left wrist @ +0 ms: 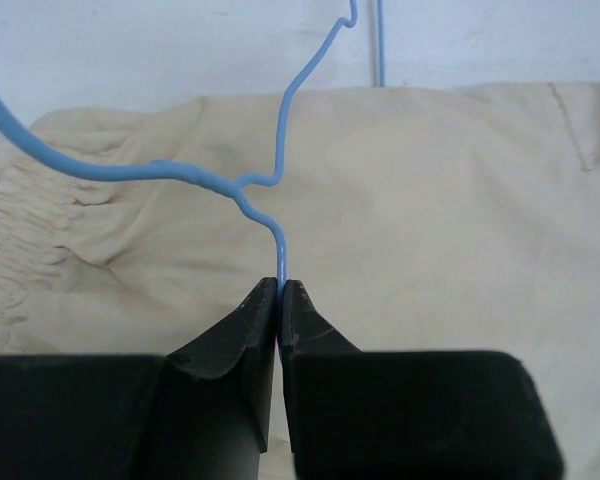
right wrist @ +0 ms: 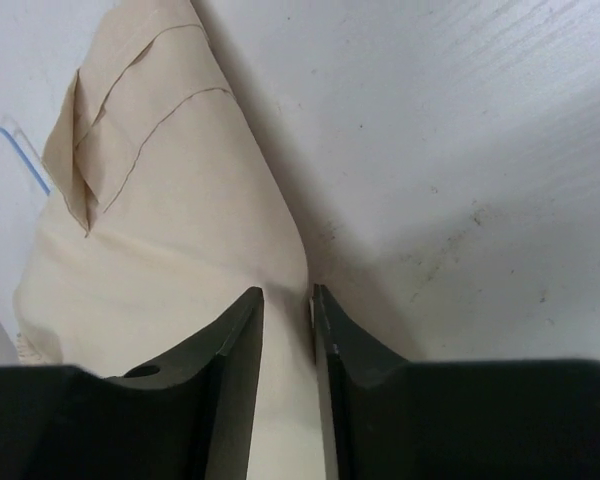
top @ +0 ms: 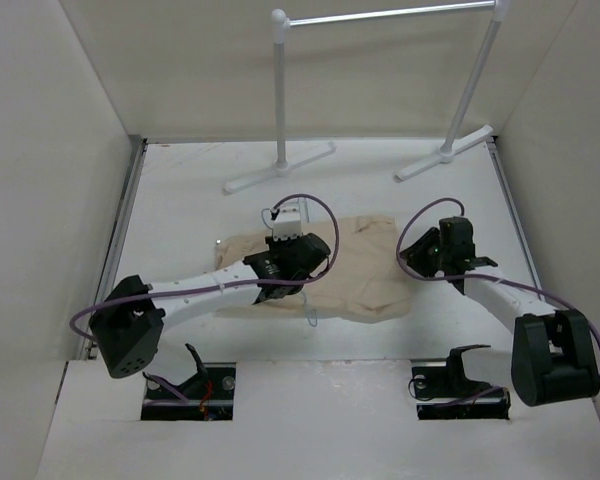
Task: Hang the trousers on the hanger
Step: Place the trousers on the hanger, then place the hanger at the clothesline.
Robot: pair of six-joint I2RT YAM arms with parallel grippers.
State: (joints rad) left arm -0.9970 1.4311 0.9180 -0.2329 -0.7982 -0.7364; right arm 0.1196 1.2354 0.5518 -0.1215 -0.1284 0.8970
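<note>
The beige trousers (top: 365, 265) lie folded and flat in the middle of the table. A thin blue wire hanger (left wrist: 265, 190) is held up above them. My left gripper (left wrist: 280, 285) is shut on the hanger's wire just below the twisted neck; in the top view it (top: 280, 288) sits over the trousers' left part. My right gripper (right wrist: 288, 292) is at the trousers' (right wrist: 170, 230) right edge, jaws a finger's width apart with the cloth edge lying between them. In the top view the right gripper (top: 412, 262) is at that same edge.
A white-poled garment rack (top: 280, 90) with a metal rail stands at the back of the table, its two feet spread toward the trousers. White walls close in the left and right sides. A piece of the blue hanger (right wrist: 20, 155) shows beyond the trousers' far corner.
</note>
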